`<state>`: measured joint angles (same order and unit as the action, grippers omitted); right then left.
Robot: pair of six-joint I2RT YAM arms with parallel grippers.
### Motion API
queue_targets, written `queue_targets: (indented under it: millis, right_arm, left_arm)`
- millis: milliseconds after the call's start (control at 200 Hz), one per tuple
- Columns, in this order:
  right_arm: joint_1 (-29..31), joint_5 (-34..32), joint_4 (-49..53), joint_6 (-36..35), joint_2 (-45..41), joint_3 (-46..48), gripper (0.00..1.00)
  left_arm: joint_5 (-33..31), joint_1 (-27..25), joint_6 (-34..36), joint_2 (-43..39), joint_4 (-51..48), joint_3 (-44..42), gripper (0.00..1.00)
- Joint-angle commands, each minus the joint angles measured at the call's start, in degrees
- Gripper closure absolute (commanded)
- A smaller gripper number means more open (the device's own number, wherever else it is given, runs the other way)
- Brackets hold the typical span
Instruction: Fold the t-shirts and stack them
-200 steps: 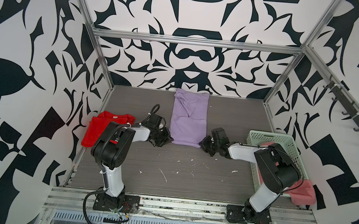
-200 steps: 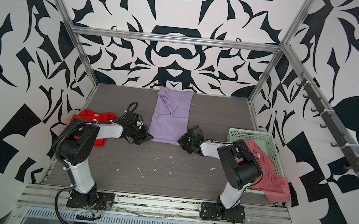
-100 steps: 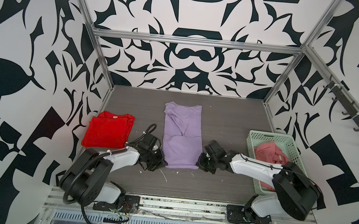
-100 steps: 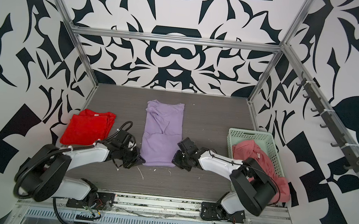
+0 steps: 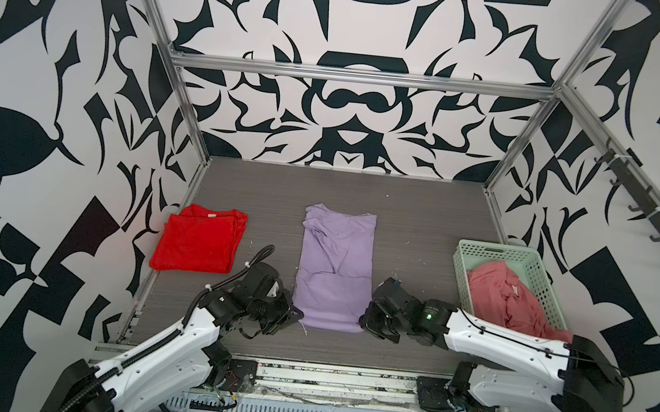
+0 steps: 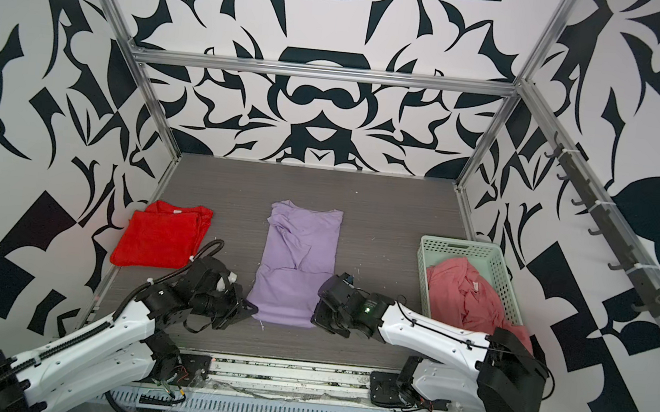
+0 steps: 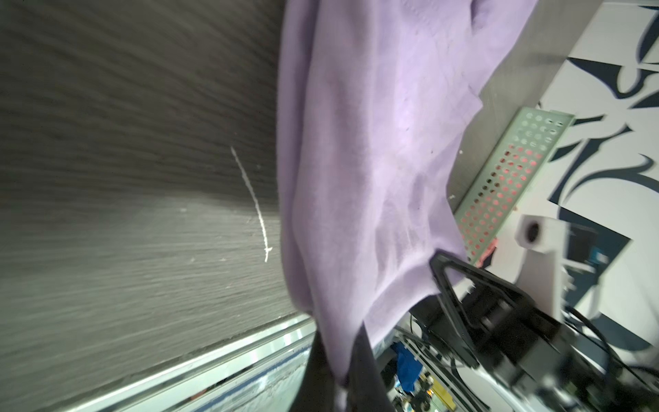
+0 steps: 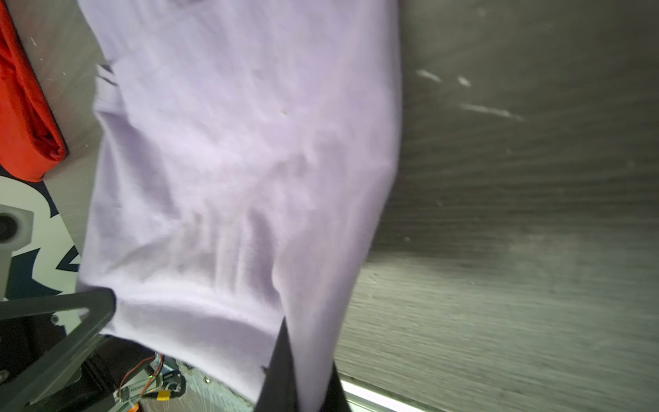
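In both top views the lilac shirt (image 5: 335, 257) lies mid-surface (image 5: 424, 208), with the left end effector (image 5: 296, 317) at its near left corner and the right end effector (image 5: 364, 324) at its near right corner. The pinch itself is hidden there. Each wrist view settles it: both are clamped on lilac cloth, held between dark fingers (image 7: 367, 374). The folded red shirt (image 5: 197, 243) lies at the left and also shows in the right wrist view. The crumpled pink shirt (image 5: 510, 301) fills the basket (image 5: 499, 250); the left wrist view shows pink through the basket's holes and a bit past its near end.
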<state>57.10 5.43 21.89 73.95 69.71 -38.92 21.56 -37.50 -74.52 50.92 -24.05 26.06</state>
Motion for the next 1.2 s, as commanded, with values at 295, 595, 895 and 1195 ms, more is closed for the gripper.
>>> queue_targets:
  millis: [295,595,895,1195]
  right_arm:
    - [-14.30,1.26,-3.72,-9.84,15.39,-23.22,0.95]
    - [-28.21,12.97,-8.75,-13.62,31.81,-37.71,0.95]
    - [-34.69,17.50,-10.46,-11.87,46.17,-47.95,0.96]
    - [-38.77,15.91,-13.71,-10.99,46.28,-48.07,0.94]
  left_arm:
    - [3.42,12.78,17.67,29.91,1.42,31.37,1.00]
    - [10.25,19.72,22.66,53.31,1.19,55.33,1.00]
    - [13.99,22.41,22.67,71.81,-0.39,73.19,1.00]
    - [16.19,23.37,19.05,78.31,6.43,77.98,0.76]
